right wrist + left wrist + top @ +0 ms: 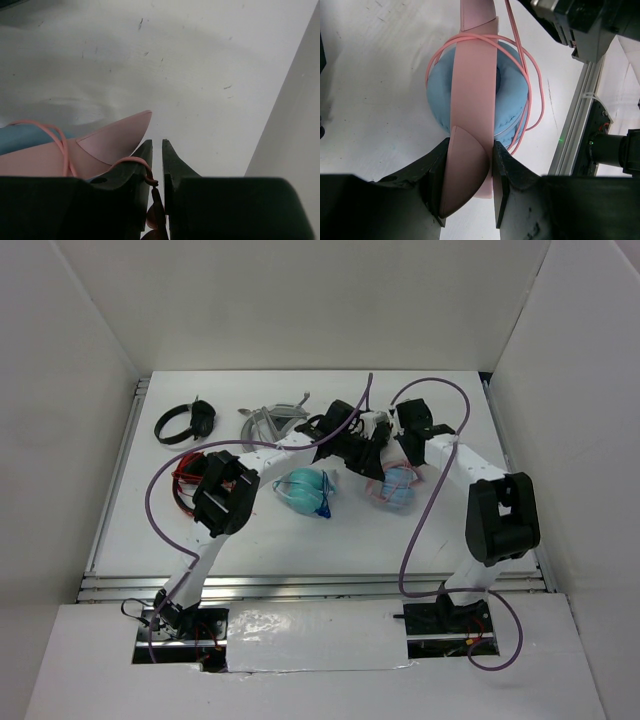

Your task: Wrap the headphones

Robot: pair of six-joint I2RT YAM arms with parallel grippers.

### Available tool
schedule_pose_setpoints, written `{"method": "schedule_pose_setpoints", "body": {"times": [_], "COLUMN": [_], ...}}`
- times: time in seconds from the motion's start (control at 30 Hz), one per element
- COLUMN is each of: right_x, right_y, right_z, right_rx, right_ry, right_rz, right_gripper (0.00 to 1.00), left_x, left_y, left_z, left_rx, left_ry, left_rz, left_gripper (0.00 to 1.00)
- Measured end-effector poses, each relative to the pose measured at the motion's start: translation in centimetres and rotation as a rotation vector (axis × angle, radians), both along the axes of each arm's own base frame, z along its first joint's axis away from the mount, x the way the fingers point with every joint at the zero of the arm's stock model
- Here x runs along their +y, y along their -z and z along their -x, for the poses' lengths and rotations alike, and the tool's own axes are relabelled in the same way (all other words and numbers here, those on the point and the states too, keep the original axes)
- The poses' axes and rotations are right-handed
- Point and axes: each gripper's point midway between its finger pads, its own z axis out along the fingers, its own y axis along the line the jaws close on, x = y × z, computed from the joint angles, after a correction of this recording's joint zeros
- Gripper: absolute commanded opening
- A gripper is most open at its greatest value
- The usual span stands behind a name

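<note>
The headphones lie right of centre, with a pink headband, a light blue ear cup and a thin pink cable looped round the cup and band. My left gripper is shut on the headband beside a cat ear; it also shows in the top view. My right gripper is shut on the cable, next to the other cat ear. In the top view the right gripper sits just above the headphones.
A teal pair wrapped with a dark blue cable lies left of the headphones. A black pair and a grey folded item lie at the back left. A red cable lies by the left arm. The table's right rail is close.
</note>
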Motion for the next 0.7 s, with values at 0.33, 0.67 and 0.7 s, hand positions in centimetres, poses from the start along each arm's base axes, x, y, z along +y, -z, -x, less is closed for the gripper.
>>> {"method": "schedule_pose_setpoints", "body": {"times": [0.33,0.67,0.7], "right_x": [1.3,2.4,2.5], "right_y": [-0.8,-1.4,-1.5], "right_z": [-1.8,-2.9,-3.0], "right_rx": [-0.035,-0.074,-0.079], "right_ry": [-0.063,-0.099,-0.102], "right_rz": [0.083,0.101,0.099], "right_gripper": [0.21,0.23,0.23], "left_x": [1.7,4.1,4.3], "left_y": [2.9,5.4,5.4], "left_z": [-1.0,-1.0,-0.9], "left_rx": [-0.017,-0.022,-0.02], "left_ry": [-0.063,-0.116,-0.118], "left_rz": [-0.111,-0.203,-0.208], "left_gripper": [0.93,0.99,0.99]}}
